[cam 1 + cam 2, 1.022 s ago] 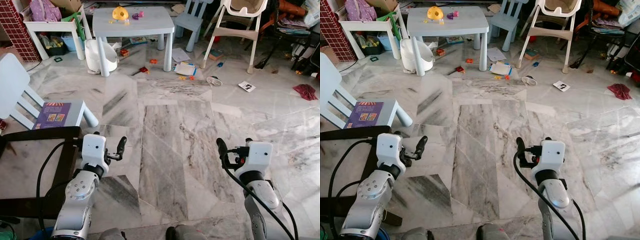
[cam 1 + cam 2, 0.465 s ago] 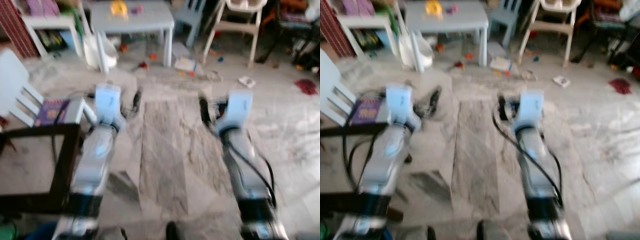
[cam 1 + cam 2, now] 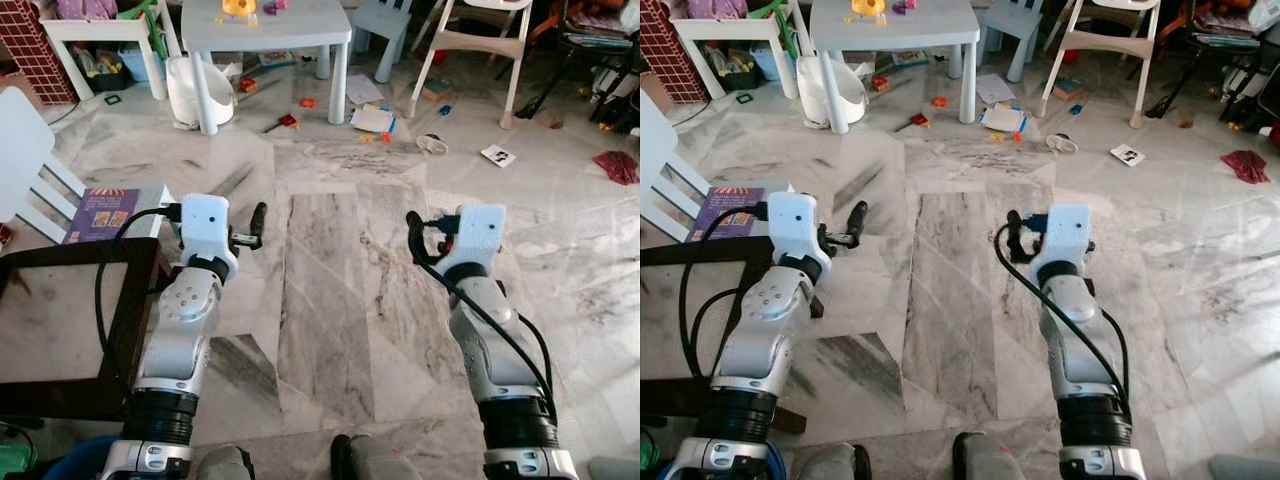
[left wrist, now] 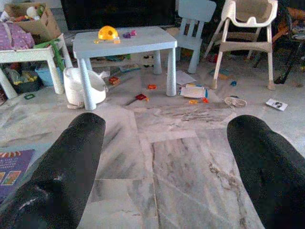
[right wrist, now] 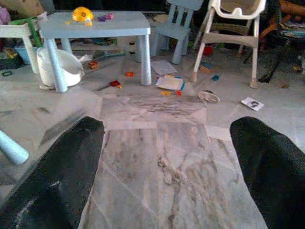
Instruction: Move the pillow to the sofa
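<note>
Both silver arms reach forward over the marble floor (image 3: 330,300). My left gripper (image 3: 257,217) hangs beside the corner of a dark-framed table (image 3: 135,300). In the left wrist view its two black fingers (image 4: 71,162) stand wide apart with nothing between them. My right gripper (image 3: 413,230) is level with it over bare floor. Its fingers (image 5: 271,167) are also spread wide and hold nothing. Both wrist views look along the floor toward a small grey table (image 4: 126,40).
A white child's chair with a purple book (image 3: 103,212) stands at the left. Farther ahead are the grey table (image 3: 265,25), a white potty (image 3: 195,90), a high chair (image 3: 480,40), scattered toys and papers (image 3: 375,118) and a red cloth (image 3: 615,165).
Both arms have risen and stretched forward, so the grippers sit higher in the picture. The head camera has tipped down a little; the middle frames are blurred by motion.
</note>
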Tool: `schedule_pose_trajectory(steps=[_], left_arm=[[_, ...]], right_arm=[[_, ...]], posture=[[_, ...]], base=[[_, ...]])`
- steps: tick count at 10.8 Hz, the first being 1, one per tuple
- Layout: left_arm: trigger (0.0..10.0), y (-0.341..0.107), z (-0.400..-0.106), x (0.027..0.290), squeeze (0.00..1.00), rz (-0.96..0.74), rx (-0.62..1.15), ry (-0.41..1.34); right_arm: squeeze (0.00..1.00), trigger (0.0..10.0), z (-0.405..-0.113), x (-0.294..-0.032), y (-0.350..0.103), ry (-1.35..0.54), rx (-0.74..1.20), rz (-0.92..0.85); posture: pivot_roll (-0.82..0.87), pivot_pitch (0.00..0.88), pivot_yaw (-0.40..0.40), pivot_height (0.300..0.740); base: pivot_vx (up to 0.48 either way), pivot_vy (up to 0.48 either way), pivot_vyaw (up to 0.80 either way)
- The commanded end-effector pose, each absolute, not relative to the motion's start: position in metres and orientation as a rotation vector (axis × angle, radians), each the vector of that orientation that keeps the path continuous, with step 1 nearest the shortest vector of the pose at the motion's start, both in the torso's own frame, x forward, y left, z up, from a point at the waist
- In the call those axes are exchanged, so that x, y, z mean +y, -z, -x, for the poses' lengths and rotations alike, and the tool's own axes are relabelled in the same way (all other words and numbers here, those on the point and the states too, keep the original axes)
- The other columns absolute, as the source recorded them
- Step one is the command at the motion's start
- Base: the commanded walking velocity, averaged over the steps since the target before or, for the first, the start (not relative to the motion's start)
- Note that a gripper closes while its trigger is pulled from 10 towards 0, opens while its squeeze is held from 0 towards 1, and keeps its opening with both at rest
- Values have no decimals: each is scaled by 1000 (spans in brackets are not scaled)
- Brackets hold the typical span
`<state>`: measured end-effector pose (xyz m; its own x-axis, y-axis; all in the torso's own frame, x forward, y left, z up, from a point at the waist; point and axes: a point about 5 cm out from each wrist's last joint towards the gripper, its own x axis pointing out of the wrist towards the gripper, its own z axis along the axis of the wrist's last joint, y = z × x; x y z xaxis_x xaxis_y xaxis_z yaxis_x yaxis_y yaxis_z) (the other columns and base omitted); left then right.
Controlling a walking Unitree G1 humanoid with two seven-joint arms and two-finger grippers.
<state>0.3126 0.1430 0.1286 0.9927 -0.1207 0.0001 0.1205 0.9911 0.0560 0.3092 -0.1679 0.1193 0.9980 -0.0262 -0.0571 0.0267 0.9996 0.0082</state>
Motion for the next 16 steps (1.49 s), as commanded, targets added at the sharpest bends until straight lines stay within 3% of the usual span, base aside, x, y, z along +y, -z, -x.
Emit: schedule_pose_trajectory(steps=[1, 11, 14, 16], left_arm=[[10000, -129, -312, 142, 0, -33, -5, 158], [10000, -127, -309, 131, 0, -42, -1, 222], [10000, -124, -311, 134, 0, -33, 29, 201], [10000, -124, -312, 134, 0, -32, 30, 204]], right_arm=[[0, 10000, -308, -172, -120, 39, 56, -30], [0, 10000, -310, -171, -116, 32, 83, -28], [0, 10000, -310, -170, -116, 36, 85, -28], [0, 10000, -311, -171, -117, 39, 76, -20]], posture=[[-92, 108, -29, 740], [-92, 101, -32, 740], [-91, 107, -29, 740], [-92, 110, -29, 740]], base=[[0, 0, 0], [475, 0, -799], [0, 0, -788], [0, 0, 0]])
